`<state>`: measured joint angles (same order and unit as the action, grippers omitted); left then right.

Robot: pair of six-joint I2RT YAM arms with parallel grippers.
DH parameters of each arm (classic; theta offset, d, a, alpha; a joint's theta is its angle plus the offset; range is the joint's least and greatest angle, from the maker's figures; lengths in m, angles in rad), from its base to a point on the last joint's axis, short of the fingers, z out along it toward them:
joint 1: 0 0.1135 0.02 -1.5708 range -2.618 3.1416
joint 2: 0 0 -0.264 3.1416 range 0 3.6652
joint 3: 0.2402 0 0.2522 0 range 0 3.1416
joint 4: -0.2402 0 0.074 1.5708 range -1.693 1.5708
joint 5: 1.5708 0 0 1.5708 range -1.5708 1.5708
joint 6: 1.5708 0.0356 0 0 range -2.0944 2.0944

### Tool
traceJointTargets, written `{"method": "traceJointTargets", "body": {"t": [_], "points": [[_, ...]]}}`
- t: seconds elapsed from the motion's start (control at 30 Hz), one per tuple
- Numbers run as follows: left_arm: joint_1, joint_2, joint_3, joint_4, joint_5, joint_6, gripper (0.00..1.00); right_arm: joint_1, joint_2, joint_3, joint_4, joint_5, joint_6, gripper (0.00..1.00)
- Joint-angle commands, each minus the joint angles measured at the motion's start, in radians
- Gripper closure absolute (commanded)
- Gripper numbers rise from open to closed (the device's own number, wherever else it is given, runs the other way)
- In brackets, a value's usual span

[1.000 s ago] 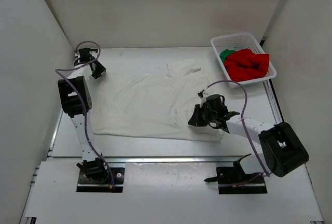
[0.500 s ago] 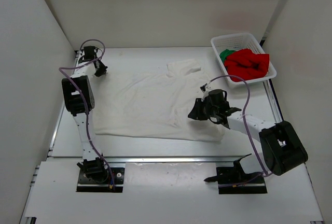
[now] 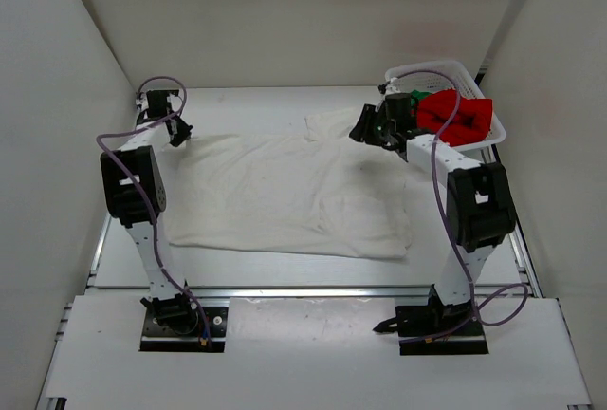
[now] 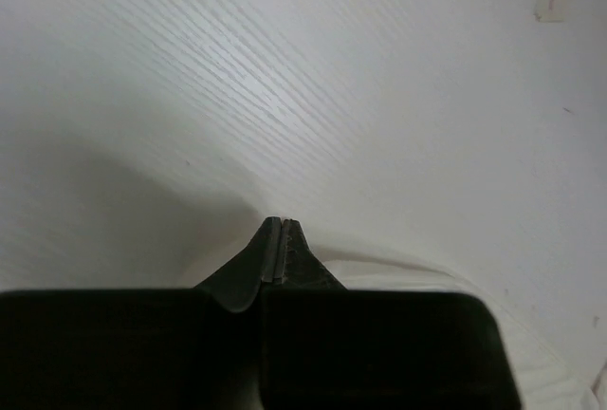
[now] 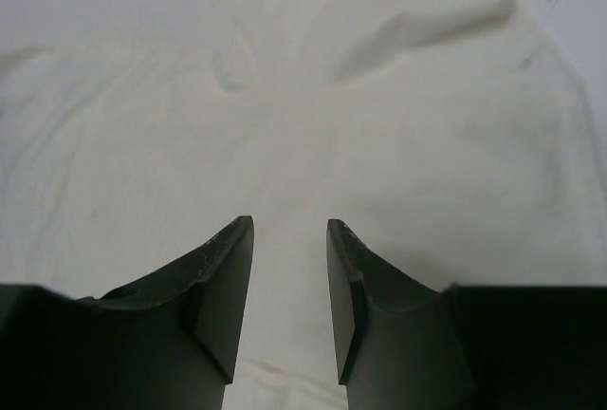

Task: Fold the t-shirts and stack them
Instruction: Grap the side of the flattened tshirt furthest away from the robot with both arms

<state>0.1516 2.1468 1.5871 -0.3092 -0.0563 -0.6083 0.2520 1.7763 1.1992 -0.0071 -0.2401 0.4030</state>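
The left arm is stretching toward the table's (image 3: 247, 108) far-left corner, left pincer (image 4: 284, 225) pressing shut at the white t-shirt's (image 3: 285, 192) edge. The right pincer (image 5: 289, 225), half parted, is hovering over its far sleeve, beside the basket (image 3: 446, 70) holding the red t-shirt (image 3: 457, 116).
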Motion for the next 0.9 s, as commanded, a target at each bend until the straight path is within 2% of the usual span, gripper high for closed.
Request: {"method": "traceJointTargets", "body": {"t": [0.0, 0.07, 0.17, 0.23, 0.27, 0.33, 0.4, 0.43, 0.5, 0.57, 0.67, 0.87], "points": [[0.008, -0.136, -0.047, 0.088, 0.050, -0.057, 1.00, -0.043, 0.113, 0.221, -0.076, 0.071, -0.032, 0.64], [0.003, -0.162, -0.070, 0.113, 0.053, -0.070, 1.00, -0.049, 0.193, 0.334, -0.120, 0.099, -0.065, 0.62], [-0.001, -0.214, -0.127, 0.154, 0.088, -0.097, 1.00, -0.074, 0.413, 0.666, -0.307, 0.131, -0.096, 0.60], [-0.003, -0.235, -0.156, 0.173, 0.098, -0.119, 1.00, -0.086, 0.542, 0.807, -0.416, 0.156, -0.121, 0.60], [-0.003, -0.245, -0.168, 0.197, 0.110, -0.133, 1.00, -0.076, 0.587, 0.949, -0.456, 0.160, -0.133, 0.60], [-0.012, -0.269, -0.190, 0.208, 0.124, -0.133, 1.00, -0.088, 0.780, 1.279, -0.597, 0.179, -0.159, 0.59], [-0.024, -0.277, -0.203, 0.229, 0.133, -0.137, 1.00, -0.103, 0.936, 1.521, -0.690, 0.173, -0.156, 0.56], [-0.020, -0.281, -0.214, 0.239, 0.139, -0.140, 1.00, -0.109, 0.959, 1.534, -0.689, 0.139, -0.141, 0.56], [-0.023, -0.289, -0.233, 0.254, 0.141, -0.143, 1.00, -0.129, 0.924, 1.391, -0.612, 0.078, -0.112, 0.57], [-0.021, -0.292, -0.242, 0.274, 0.151, -0.154, 1.00, -0.123, 0.907, 1.331, -0.552, 0.078, -0.115, 0.56], [-0.023, -0.291, -0.240, 0.271, 0.156, -0.139, 1.00, -0.128, 0.969, 1.428, -0.562, 0.015, -0.072, 0.55], [-0.026, -0.286, -0.245, 0.286, 0.159, -0.150, 1.00, -0.122, 0.996, 1.402, -0.501, -0.059, 0.017, 0.55]]}}
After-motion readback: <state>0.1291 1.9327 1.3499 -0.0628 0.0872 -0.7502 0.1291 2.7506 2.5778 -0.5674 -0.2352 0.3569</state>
